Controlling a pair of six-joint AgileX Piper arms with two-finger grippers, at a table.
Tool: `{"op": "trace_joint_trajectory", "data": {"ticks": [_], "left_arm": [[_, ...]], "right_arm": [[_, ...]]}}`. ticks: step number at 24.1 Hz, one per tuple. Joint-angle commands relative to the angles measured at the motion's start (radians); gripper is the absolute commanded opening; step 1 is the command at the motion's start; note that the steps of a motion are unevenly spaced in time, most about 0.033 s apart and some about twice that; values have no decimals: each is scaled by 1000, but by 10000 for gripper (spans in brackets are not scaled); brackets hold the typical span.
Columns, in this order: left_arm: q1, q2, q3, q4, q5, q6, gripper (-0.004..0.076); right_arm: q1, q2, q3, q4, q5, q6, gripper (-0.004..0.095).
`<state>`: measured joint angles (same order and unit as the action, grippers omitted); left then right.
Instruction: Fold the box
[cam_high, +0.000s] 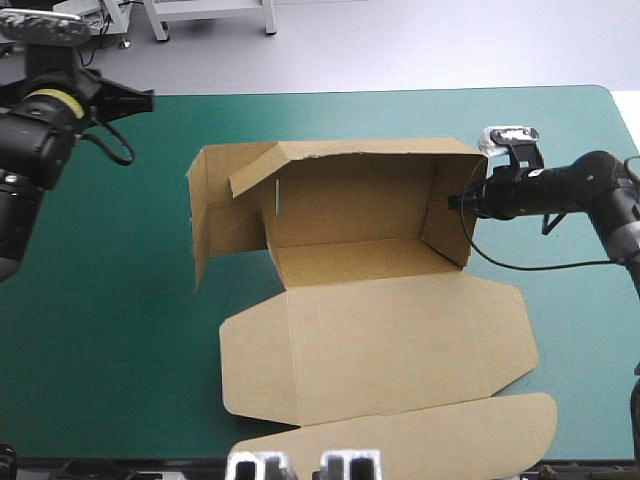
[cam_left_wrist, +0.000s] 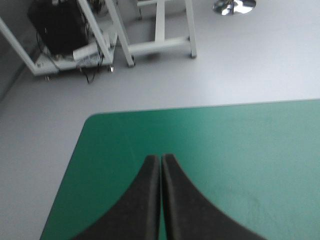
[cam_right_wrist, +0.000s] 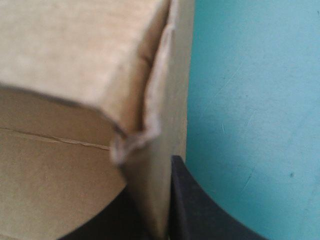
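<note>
The brown box (cam_high: 360, 260) lies mid-table as an open tray, its back and right walls raised and its lid (cam_high: 390, 350) flat toward the near edge. A loose flap stands at its left end. My right gripper (cam_high: 462, 201) is shut on the box's right wall (cam_right_wrist: 155, 165); in the right wrist view the board sits pinched between the black fingers (cam_right_wrist: 192, 205). My left gripper (cam_left_wrist: 160, 162) is raised at the far left of the table, well away from the box, shut with nothing in it, pointing at the teal-green cover's far left corner.
The teal-green cover (cam_high: 100, 300) shows bare on both sides of the box. Another lid flap (cam_high: 420, 440) reaches the table's near edge. A black cable loops from the right wrist over the cover by the box's right wall.
</note>
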<state>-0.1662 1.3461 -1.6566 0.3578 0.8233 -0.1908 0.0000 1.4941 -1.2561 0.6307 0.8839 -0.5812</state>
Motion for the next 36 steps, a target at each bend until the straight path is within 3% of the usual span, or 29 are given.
{"op": "trace_joint_trajectory", "data": {"ticks": [1, 9, 16, 19, 23, 26, 28, 32, 36], "left_arm": [[162, -59, 32, -292, 0, 191, -3], [393, -136, 298, -712, 60, 446, -3], [432, -215, 521, -746, 52, 517, -3], [432, -228, 559, -753, 7, 517, -3], [432, -224, 559, -753, -12, 517, -3], [432, -191, 559, -751, -2, 517, -3], [432, -156, 557, -751, -2, 513, -3], [432, -121, 535, -742, -2, 513, -3], [432, -97, 507, -744, 16, 513, -3]], "right_arm": [[54, -17, -153, -65, 84, 209, 0], [120, 180, -383, -218, 316, 381, 0], [122, 354, -445, -224, 337, 377, 4], [122, 403, -450, -234, 290, 377, 78], [122, 436, -450, -246, 210, 353, 383], [120, 432, -516, -249, 256, 329, 399], [120, 432, -617, -270, 361, 339, 399], [120, 353, -734, -279, 365, 445, 399], [120, 213, -679, -323, 365, 487, 399]]}}
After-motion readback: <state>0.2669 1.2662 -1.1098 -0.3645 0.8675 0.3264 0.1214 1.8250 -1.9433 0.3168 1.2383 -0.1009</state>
